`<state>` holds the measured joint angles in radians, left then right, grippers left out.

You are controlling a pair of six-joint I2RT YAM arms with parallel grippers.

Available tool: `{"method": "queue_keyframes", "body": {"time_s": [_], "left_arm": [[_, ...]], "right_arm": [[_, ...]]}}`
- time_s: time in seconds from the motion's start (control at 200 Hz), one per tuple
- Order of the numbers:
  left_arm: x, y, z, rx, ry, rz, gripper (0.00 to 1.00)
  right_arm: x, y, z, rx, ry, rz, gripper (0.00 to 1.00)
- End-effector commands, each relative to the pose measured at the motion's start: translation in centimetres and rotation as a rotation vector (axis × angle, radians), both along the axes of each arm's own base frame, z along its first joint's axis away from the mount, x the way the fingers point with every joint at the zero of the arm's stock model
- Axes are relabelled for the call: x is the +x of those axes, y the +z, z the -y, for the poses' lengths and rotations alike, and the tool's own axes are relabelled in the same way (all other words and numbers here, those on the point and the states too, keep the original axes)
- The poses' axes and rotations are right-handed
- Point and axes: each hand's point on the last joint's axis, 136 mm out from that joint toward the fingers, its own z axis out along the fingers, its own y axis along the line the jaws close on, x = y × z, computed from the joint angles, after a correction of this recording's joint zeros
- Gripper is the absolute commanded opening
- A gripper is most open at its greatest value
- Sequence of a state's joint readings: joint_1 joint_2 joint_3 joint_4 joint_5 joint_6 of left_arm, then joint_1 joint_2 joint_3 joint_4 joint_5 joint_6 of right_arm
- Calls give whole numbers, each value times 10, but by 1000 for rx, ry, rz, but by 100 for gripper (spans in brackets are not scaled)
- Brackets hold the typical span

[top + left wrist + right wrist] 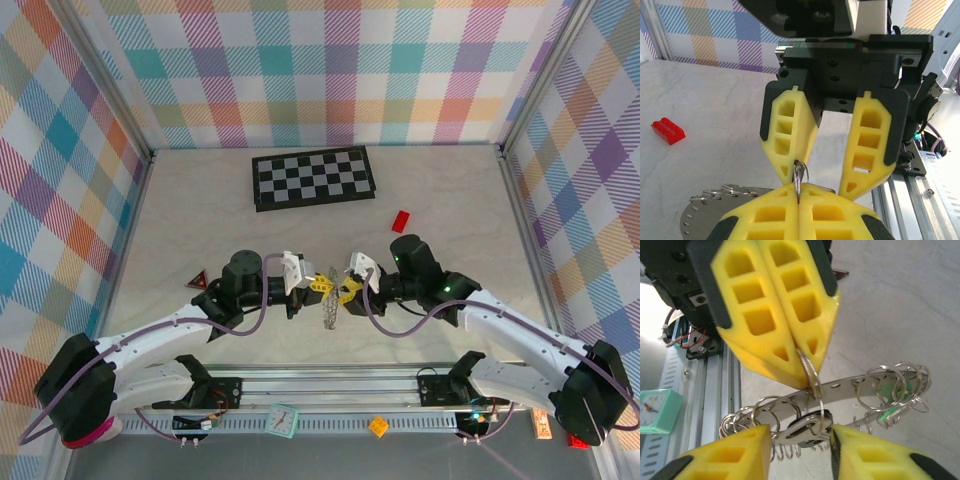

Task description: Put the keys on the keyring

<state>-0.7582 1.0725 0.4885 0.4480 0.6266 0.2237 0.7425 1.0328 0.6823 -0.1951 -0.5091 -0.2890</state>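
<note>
Far left on the desk [180, 220]: a small dark-red triangle [201, 280], lying flat and well apart from the action. Moving in to the left gripper [807, 371]: jaws pressed fully together, pinching one thin wire loop [799, 176] edge-on between the yellow fingertips. At the back, near the middle, the black-and-white chequered board [313, 178], flat against the rear of the desk. Front and centre, hanging from that pinched loop between the two grippers: the keyring [850, 386], a flat grey plate tilted on a slant, with small holes along its rim and a fringe of wire loops. Just below the plate, the black-headed key [811, 427], close against the loops; hard to say whether threaded. Out at the plate's far end, the green-headed key [892, 395], blurred behind a cluster of loops. On to the right gripper [347, 290], nose to nose with the left one: jaws parted, with the black-headed key sitting in the gap, contact impossible to judge. Farther right and back, a small red block [401, 221], alone on the desk.
</note>
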Motion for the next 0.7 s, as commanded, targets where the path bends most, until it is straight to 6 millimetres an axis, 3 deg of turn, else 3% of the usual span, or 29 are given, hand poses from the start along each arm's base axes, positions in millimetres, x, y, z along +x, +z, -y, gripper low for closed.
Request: {"method": "queue_keyframes", "body": {"time_s": [0.0, 0.155, 0.265, 0.395, 0.59, 0.695], "left_arm": [[-3, 13, 1, -50, -13, 31, 0], [-6, 15, 1, -59, -25, 27, 0], [-5, 17, 1, -64, -22, 26, 0], [-4, 18, 2, -79, -20, 16, 0], [-3, 23, 3, -108, -20, 16, 0], [-4, 27, 3, -123, -21, 29, 0]], "right_arm": [[6, 3, -2, -3, -11, 24, 30], [10, 7, -4, 9, -23, 45, 19], [12, 10, -4, 24, -34, 65, 20], [14, 11, -4, 37, -43, 85, 28], [11, 9, -6, 39, -22, 85, 0], [3, 2, -8, 22, 21, 53, 0]]}}
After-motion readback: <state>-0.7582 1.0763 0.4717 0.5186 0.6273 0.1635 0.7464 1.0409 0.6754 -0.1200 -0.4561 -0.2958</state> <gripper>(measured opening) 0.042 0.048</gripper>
